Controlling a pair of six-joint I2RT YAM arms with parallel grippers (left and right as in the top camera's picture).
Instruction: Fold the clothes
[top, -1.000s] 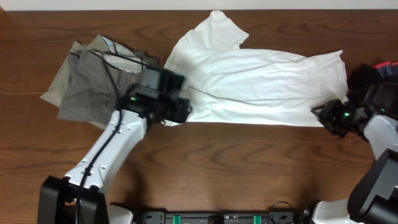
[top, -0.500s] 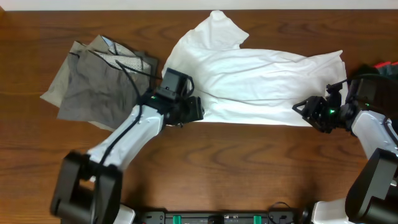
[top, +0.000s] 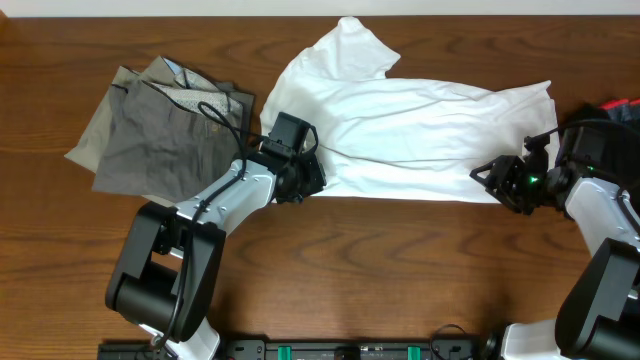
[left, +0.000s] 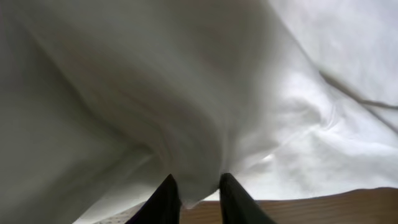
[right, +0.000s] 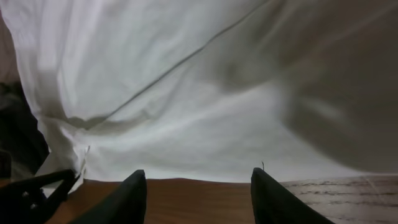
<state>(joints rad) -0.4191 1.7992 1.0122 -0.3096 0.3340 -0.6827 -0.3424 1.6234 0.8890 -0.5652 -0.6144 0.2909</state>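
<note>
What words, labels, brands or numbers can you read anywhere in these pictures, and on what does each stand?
None can be read. The large plain white cotton T-shirt bears no print, the crumpled grey-khaki trousers show only a dotted lining pattern, and the brown wooden table carries no marking.

left tool (left: 197, 182) fingers pinched on T-shirt (left: 292, 87) | right tool (right: 196, 175) fingers spread wide
</note>
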